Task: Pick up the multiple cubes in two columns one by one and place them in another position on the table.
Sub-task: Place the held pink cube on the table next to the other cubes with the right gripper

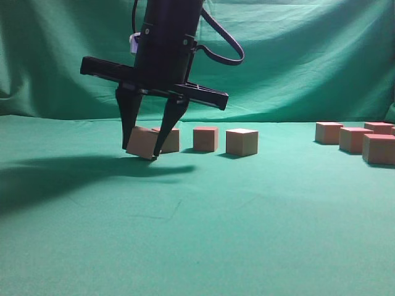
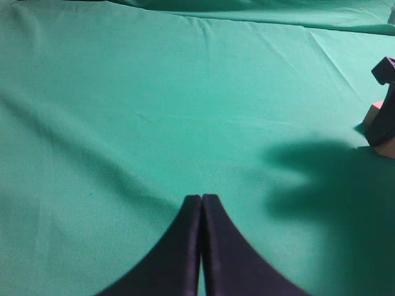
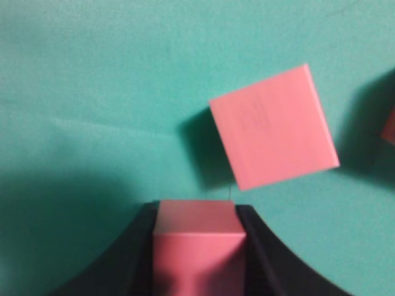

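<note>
Right gripper (image 1: 147, 148) clamped on a tilted cube (image 1: 142, 142) touching the table (image 1: 203, 222), left gripper (image 2: 202, 200) pressed together, neighbouring cube (image 3: 273, 126) skewed.

Matt cubes (image 1: 241, 142), wrinkled cloth table (image 1: 203, 234)

From my exterior view, four cubes sit in a row on the table (image 1: 197, 234), left of centre. The leftmost cube (image 1: 142, 142) is tilted, between the fingers of the right gripper (image 1: 143, 148), which reaches down from above. Just behind and right of it is a second cube (image 1: 169, 140); my right wrist view shows them close but apart. Right of that stands a third cube (image 1: 205, 139), then a fourth (image 1: 241, 142), slightly nearer. Well apart, at the far right edge, is a cluster of five more cubes (image 1: 356, 139). The left gripper (image 2: 202, 206) hangs over bare table, left of the row.
</note>
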Controlling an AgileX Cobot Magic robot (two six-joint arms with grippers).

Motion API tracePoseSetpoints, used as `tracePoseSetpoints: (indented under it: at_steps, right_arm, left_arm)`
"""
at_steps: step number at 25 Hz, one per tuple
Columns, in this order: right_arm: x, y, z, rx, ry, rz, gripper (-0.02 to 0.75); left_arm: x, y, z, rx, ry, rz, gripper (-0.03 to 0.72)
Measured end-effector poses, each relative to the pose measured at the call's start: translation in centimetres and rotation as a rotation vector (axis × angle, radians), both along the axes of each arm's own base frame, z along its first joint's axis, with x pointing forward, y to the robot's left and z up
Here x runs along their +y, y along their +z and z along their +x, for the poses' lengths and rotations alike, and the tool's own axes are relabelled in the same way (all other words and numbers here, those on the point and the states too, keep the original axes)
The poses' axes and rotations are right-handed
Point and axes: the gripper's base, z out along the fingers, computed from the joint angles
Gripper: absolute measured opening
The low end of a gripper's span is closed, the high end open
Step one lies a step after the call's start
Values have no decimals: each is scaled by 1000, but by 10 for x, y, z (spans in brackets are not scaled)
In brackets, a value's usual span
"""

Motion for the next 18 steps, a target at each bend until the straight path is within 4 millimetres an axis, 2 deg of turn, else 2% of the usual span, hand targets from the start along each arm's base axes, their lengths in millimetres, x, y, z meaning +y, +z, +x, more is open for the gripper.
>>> tracePoseSetpoints:
  at_steps: [3, 7, 10, 11, 13, 14, 15, 18]
  right_arm:
    - [0, 0, 0, 0, 0, 0, 261]
    - [0, 0, 0, 3, 2, 4, 478]
    - [3, 3, -1, 12, 22, 23, 613]
    - [3, 4, -2, 17, 37, 19, 633]
    - [3, 9, -3, 29, 81, 0, 617]
    - [3, 15, -2, 31, 107, -7, 617]
    - [2, 20, -3, 37, 129, -25, 659]
    - [0, 44, 1, 11, 170, -66, 643]
  left_arm:
    - [0, 0, 0, 0, 0, 0, 0]
    - [0, 0, 0, 0, 0, 0, 0]
    - [0, 0, 0, 0, 0, 0, 0]
    - [0, 0, 0, 0, 0, 0, 0]
    - [0, 0, 0, 0, 0, 0, 0]
    - [0, 0, 0, 0, 0, 0, 0]
    - [0, 0, 0, 0, 0, 0, 0]
    - [0, 0, 0, 0, 0, 0, 0]
